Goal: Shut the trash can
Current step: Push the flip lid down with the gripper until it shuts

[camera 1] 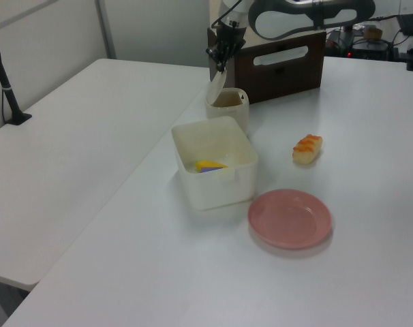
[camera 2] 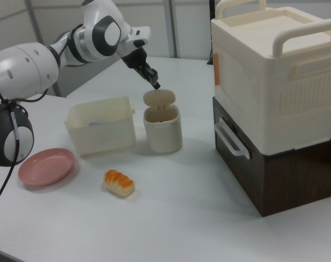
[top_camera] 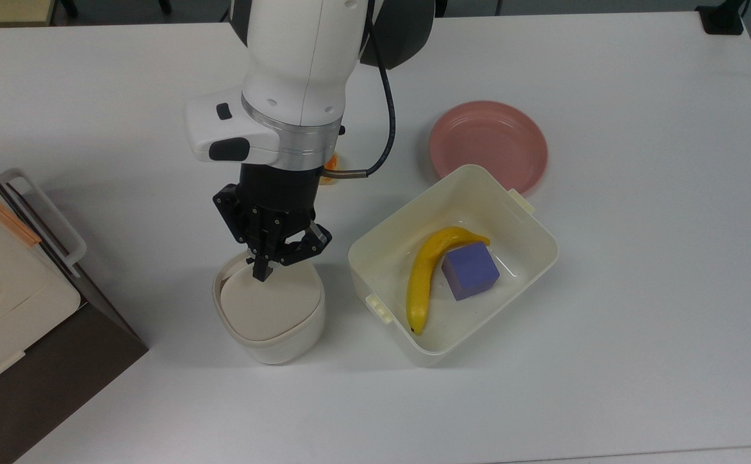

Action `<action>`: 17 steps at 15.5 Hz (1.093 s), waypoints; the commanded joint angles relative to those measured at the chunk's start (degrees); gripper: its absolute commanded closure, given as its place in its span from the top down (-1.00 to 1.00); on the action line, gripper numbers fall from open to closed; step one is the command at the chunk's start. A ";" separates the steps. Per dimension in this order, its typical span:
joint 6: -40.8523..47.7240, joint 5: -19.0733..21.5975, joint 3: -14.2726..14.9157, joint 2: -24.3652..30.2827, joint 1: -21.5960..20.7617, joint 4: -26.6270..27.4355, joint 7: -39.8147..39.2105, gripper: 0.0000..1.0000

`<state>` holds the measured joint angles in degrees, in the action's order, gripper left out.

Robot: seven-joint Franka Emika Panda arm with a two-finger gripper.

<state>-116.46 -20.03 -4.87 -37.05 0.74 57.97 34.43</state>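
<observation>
The table point(top_camera: 639, 290) had a smooth white top with a soft sheen. The trash can point(top_camera: 268, 319) looked like matt cream plastic, its lid point(camera 2: 159, 97) equally dull. The tub point(top_camera: 536, 258) in the middle of the top view was glossier cream plastic, and wet-looking highlights showed on its floor. Inside it, the banana point(top_camera: 424, 274) looked smooth and waxy, and the purple cube point(top_camera: 470, 270) looked matt. The pink plate point(top_camera: 488, 143) had a satin finish. The arm's shell point(top_camera: 301, 51) was glossy white plastic above a brushed metal ring point(top_camera: 288, 143); the claw point(top_camera: 261, 276) was matt black. The crate point(camera 2: 280, 76) at the right view's right edge was matt cream plastic over a dark, wood-like base point(camera 2: 285, 174).
</observation>
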 commanded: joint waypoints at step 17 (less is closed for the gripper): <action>0.27 -3.00 1.18 3.82 1.64 12.52 -6.75 -1.00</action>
<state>-116.17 -21.93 -3.99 -36.79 2.66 65.44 28.56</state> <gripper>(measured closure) 0.991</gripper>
